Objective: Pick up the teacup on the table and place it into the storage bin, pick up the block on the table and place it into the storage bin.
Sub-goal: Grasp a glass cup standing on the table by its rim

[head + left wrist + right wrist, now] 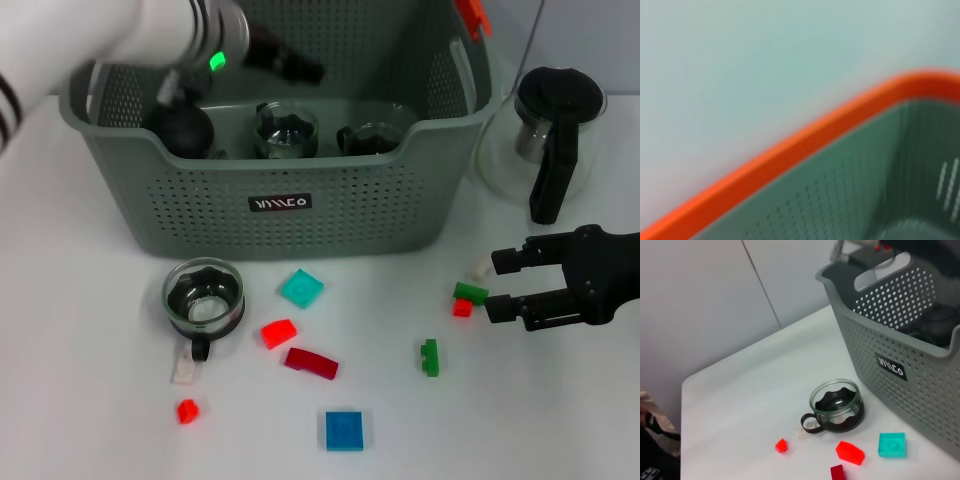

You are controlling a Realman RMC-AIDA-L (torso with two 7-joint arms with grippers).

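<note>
My right gripper (494,283) hangs with its black fingers spread, holding nothing, at the table's three o'clock edge beside a small green block (470,293). My left gripper (290,62) reaches into the storage bin (290,215); I cannot tell its grasp. The teacup (203,299), clear glass in a dark holder, sits upright at the bin's seven o'clock, its handle pointing toward six in the head view. Coloured blocks lie scattered on the white table (80,380); a glass teapot (545,135) stands at the bin's three o'clock.

Even, bright light; soft shadows under basket (300,215). Left wrist view blurred; glare on glass jug (540,140).
</note>
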